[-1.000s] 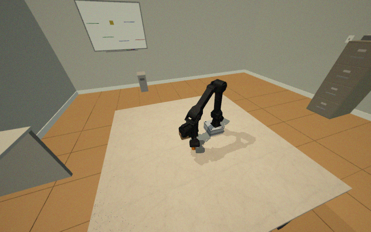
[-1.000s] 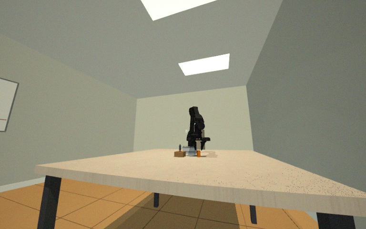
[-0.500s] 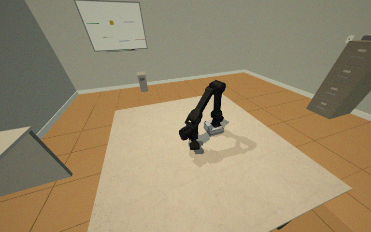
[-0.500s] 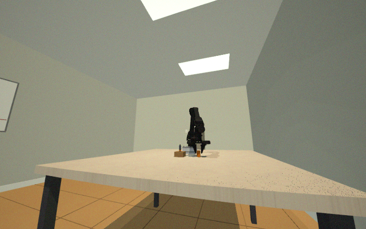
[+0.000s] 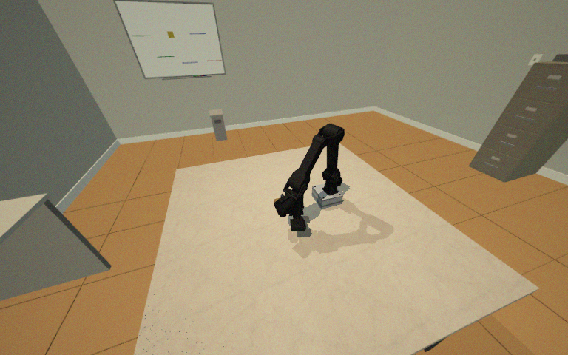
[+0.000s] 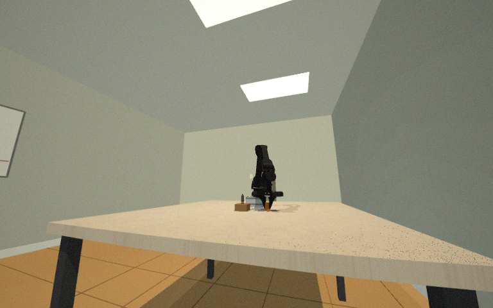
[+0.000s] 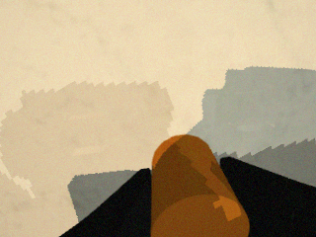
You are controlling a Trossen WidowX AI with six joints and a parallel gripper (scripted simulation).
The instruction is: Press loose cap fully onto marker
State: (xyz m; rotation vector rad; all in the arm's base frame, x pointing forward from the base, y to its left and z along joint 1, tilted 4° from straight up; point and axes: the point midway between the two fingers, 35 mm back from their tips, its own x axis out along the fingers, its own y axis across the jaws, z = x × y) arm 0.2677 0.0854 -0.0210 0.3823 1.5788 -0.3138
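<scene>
The orange cap stands upright on the table top, between the two black fingers. My gripper points down and is shut on the cap, with a finger against each side in the wrist view. In the top view the gripper hides the cap. The dark-tipped marker stands upright in the brown holder block, to the left of the gripper in the exterior view. In the top view only a small edge of the block shows behind the arm, and the marker is hidden.
The arm's pale metal base stands on the table behind the gripper. The holder block with its upright marker is the nearest obstacle beside the gripper. Shadows of the arm lie around the cap.
</scene>
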